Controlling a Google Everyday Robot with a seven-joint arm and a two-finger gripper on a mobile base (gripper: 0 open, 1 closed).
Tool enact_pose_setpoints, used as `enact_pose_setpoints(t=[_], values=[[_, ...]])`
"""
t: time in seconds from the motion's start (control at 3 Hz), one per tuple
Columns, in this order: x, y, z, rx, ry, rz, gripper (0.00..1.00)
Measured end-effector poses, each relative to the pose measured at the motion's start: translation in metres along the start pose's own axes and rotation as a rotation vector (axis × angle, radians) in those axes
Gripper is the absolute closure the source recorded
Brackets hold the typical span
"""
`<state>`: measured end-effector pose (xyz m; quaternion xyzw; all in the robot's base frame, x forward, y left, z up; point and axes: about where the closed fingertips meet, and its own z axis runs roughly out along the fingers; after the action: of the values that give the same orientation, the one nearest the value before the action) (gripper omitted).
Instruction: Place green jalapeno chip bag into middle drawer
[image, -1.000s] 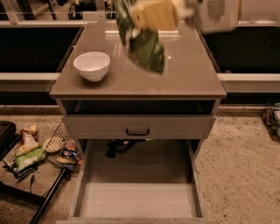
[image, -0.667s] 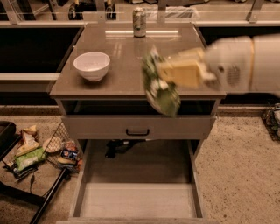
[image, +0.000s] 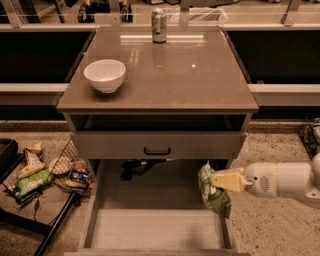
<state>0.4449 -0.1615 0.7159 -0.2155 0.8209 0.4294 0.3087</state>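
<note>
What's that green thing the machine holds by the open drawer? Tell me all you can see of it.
It is the green jalapeno chip bag: a crumpled, shiny foil snack bag, light green with pale markings. It hangs upright, pinched near its top by the gripper, which reaches in from the right. It is over the right wall of the open middle drawer, not resting in it.

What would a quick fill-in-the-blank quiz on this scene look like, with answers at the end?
The pincer, shut on the green jalapeno chip bag, is at the picture's ____ side of the middle drawer. The middle drawer is pulled ____. On the cabinet top, the white bowl shares the surface with a metal ____. Missing words: right; open; can.
</note>
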Motion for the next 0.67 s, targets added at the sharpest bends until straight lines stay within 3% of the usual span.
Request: enact_pose_setpoints(t=[0.33, 0.67], values=[[0.0553, -0.0554, 0.0453, -0.035, 0.083, 0.082, 1.0], [0.0648, -0.0588, 0.0535, -0.053, 0.09, 0.101, 1.0]])
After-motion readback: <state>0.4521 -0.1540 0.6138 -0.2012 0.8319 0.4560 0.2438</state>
